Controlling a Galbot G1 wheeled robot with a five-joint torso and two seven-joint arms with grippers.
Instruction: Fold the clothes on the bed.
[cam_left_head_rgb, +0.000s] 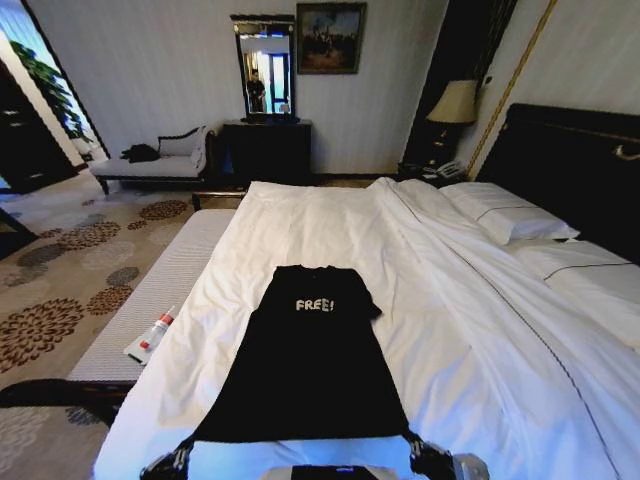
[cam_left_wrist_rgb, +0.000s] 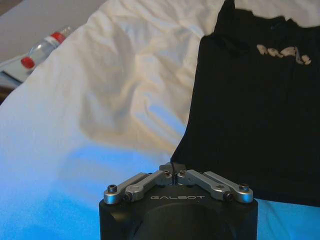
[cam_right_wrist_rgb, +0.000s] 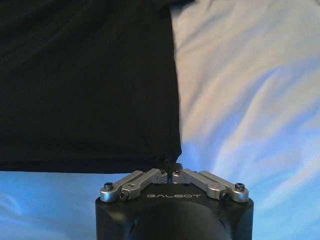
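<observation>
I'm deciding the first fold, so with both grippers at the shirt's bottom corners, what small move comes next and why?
Probably lift both hem corners together and carry them toward the collar. The left gripper and right gripper each have jaws shut on a corner of the black short-sleeved T-shirt, which lies flat on the white-sheeted bed.

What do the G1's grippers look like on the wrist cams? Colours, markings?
Both match. The left gripper and right gripper each have a black rounded housing with pale "GALBOT" lettering on its face, topped by silver metal finger linkages fastened with dark screws. In the head view, dark arm ends with bright metal fittings show at the bottom edge.
</observation>
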